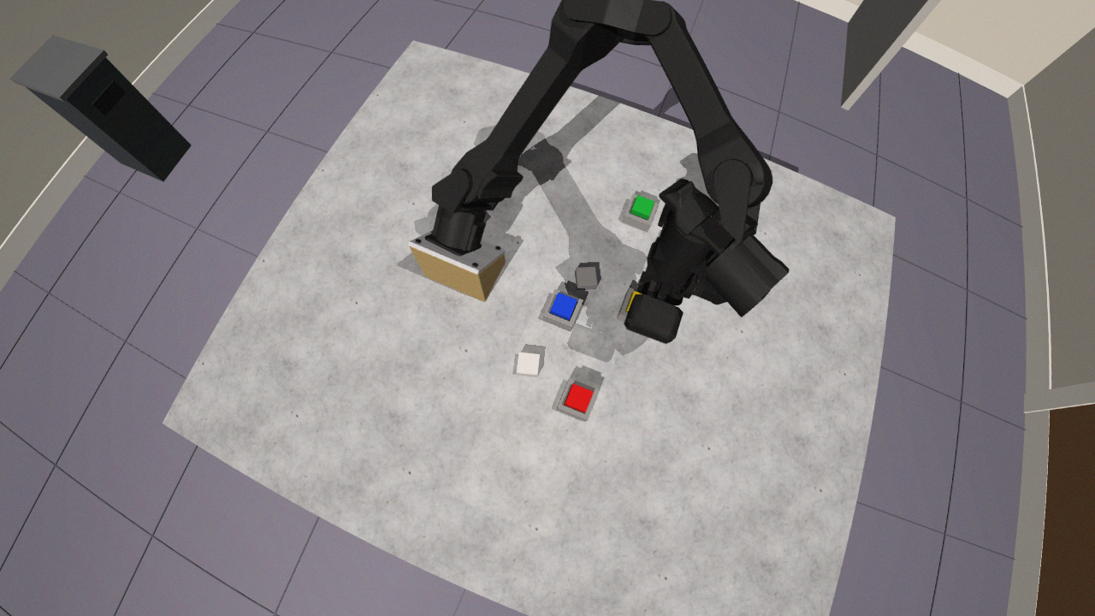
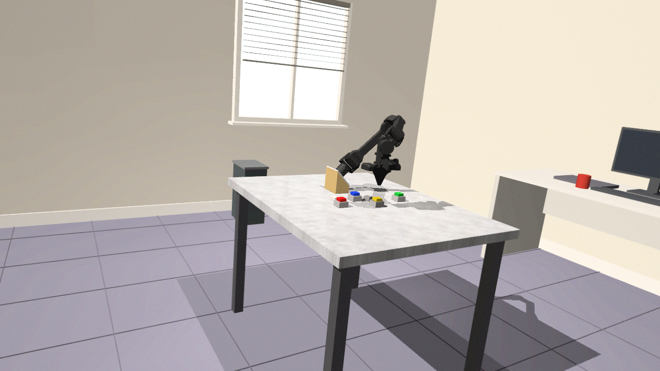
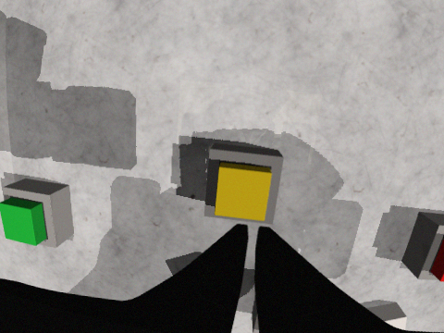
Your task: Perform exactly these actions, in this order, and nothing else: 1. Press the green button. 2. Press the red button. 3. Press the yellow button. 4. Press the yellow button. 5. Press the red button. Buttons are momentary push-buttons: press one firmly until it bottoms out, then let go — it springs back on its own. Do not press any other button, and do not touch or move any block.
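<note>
Gripper (image 3: pixel 248 235) above yellow button (image 3: pixel 243 191), clear of it.
Fingers clenched, nothing between them; green button (image 1: pixel 642 206) nearer the counter's far edge, red button (image 1: pixel 578 397) toward the near edge.

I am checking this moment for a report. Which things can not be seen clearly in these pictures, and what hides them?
- Yellow button: top view, nearly all covered by the wrist and the shut end effector.
- Red button: wrist view, cut off by the right edge.
- White block and grey block: exterior view, too small to make out.
- Gap between end effector and yellow button: only the exterior view settles it.
</note>
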`<state>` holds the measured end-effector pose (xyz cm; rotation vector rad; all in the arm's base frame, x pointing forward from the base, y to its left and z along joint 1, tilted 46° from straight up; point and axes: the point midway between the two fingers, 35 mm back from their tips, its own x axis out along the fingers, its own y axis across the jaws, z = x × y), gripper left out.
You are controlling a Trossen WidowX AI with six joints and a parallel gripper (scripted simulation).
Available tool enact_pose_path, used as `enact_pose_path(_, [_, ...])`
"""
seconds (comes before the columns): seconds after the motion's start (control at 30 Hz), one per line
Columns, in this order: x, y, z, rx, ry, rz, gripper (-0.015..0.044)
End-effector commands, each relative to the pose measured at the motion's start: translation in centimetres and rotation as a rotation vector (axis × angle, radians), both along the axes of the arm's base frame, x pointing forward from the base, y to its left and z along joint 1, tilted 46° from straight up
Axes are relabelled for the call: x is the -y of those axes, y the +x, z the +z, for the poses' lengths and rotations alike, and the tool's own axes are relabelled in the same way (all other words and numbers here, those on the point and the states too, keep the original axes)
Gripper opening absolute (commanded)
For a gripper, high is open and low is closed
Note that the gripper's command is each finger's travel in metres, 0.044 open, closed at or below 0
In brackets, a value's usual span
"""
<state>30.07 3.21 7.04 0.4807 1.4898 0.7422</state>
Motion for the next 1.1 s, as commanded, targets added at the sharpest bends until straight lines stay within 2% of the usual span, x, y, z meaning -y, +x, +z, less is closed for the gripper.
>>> enact_pose_path(0.0, [-2.6,-0.9,-2.2,-0.022,0.010,0.006,0.0020])
enact_pose_path(1.07, [-5.0,-1.2,-4.6,-0.022,0.011,0.006,0.0020])
